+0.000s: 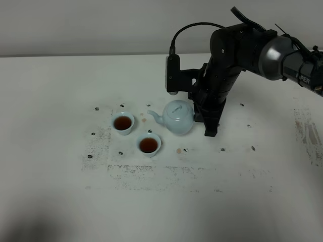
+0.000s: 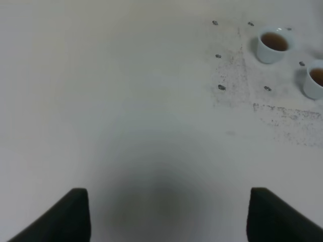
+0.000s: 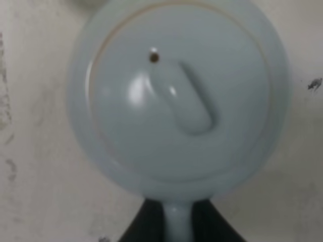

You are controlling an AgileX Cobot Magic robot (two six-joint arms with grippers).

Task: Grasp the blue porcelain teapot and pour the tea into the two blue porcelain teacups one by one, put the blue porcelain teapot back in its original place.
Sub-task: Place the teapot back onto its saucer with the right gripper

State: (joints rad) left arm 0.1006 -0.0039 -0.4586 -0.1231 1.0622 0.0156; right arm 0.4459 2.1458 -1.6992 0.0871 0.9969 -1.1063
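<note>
The blue porcelain teapot [image 1: 176, 117] is held upright above the white table, lid on, spout pointing left toward the cups. My right gripper [image 1: 201, 115] is shut on its handle at the pot's right side. In the right wrist view the pot [image 3: 176, 96] fills the frame from above, and the gripper [image 3: 176, 224] has its dark fingers on either side of the handle. The two blue porcelain teacups [image 1: 123, 122] [image 1: 149, 144] sit left of the spout, both holding brown tea. They also show in the left wrist view [image 2: 274, 44] [image 2: 315, 79], far from my open, empty left gripper [image 2: 166, 194].
The table [image 1: 60, 101] carries small dark specks and a scuffed grey patch [image 1: 151, 171] in front of the cups. A small brownish drip [image 1: 178, 150] lies just in front of the teapot. The left arm is outside the exterior high view.
</note>
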